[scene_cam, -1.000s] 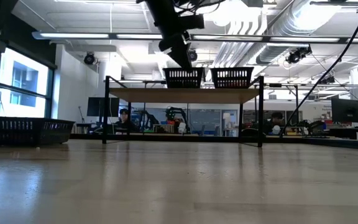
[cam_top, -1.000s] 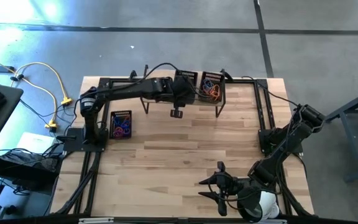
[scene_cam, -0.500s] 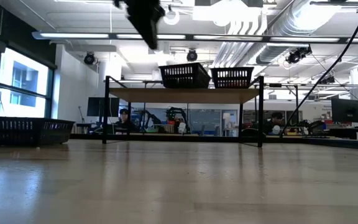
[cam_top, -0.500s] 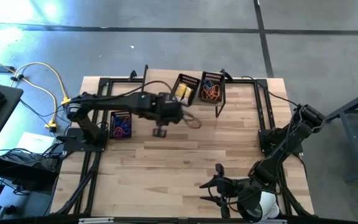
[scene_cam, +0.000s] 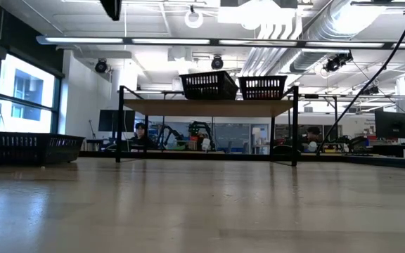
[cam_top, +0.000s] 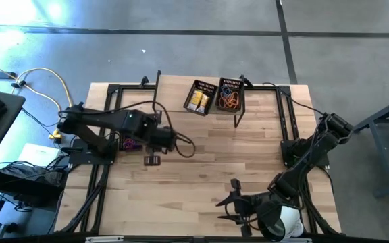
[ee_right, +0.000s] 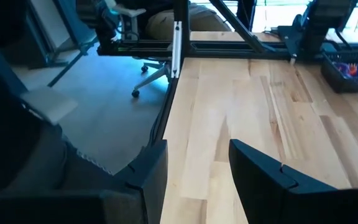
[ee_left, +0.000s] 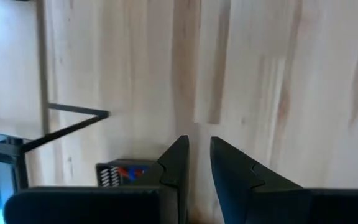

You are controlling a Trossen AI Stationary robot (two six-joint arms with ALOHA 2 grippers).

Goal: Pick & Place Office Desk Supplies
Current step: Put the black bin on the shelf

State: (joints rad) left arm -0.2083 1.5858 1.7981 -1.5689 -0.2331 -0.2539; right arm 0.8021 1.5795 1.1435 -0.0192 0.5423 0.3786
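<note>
The left gripper [cam_top: 152, 160], jaws a narrow gap and empty, hovers left of centre by the basket [cam_top: 131, 140] of purple and blue loops [ee_left: 128, 170], light, floppy items best pinched across one strand.

Overhead camera looks straight down on my whole table [cam_top: 201, 155]; low camera sights level across it toward the room. My wrist cameras look close past my fingers; both show the left basket [ee_left: 126, 173].
</note>
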